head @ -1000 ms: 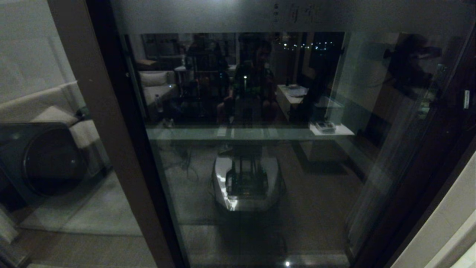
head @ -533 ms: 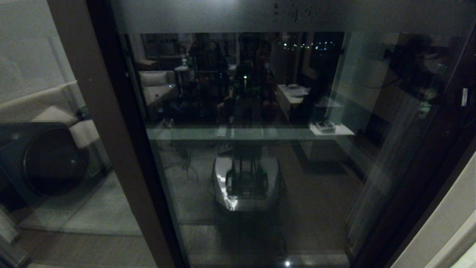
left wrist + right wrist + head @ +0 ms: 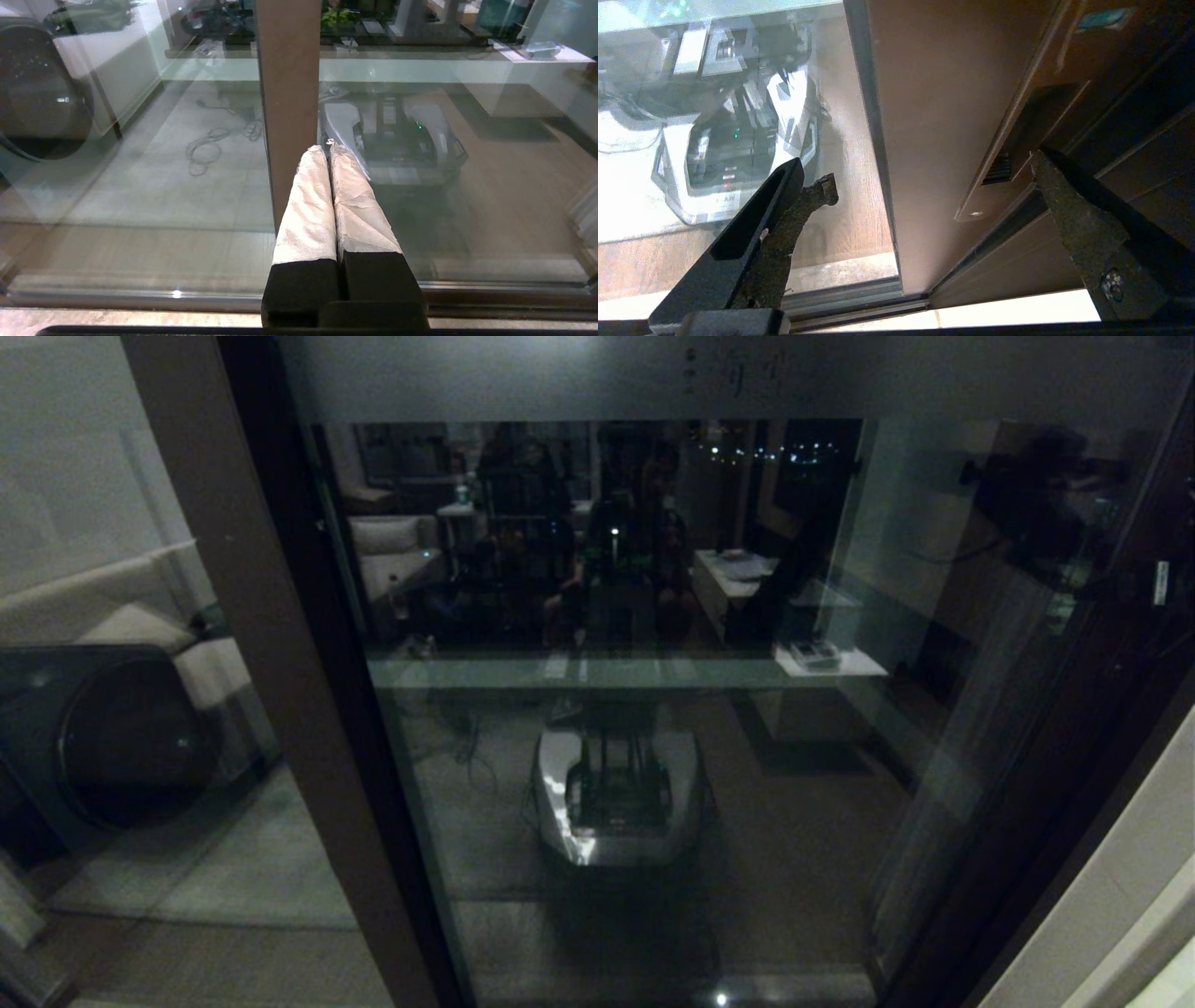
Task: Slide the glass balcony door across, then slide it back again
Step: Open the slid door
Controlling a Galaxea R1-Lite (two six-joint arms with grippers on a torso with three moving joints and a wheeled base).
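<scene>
The glass balcony door point(image 3: 794, 784) fills the head view, with a frosted top band bearing characters point(image 3: 747, 373). Neither gripper shows in that view. In the right wrist view my right gripper point(image 3: 934, 177) is open and straddles the door's brown edge stile point(image 3: 934, 107). One of its fingers point(image 3: 1064, 210) sits just beside the recessed slot handle point(image 3: 1020, 135); I cannot tell whether it touches. In the left wrist view my left gripper point(image 3: 325, 149) is shut on nothing, its white-wrapped tips close in front of another brown stile point(image 3: 287, 84).
A dark round-fronted appliance point(image 3: 112, 737) stands behind the glass at the left. My own base is reflected in the pane point(image 3: 616, 793). The floor track point(image 3: 784, 303) runs under the door, and a pale wall point(image 3: 1120, 896) borders the frame on the right.
The door's right side, with its small pale sticker and the reflections, has crept slightly to the left. The left brown stile has not moved.
</scene>
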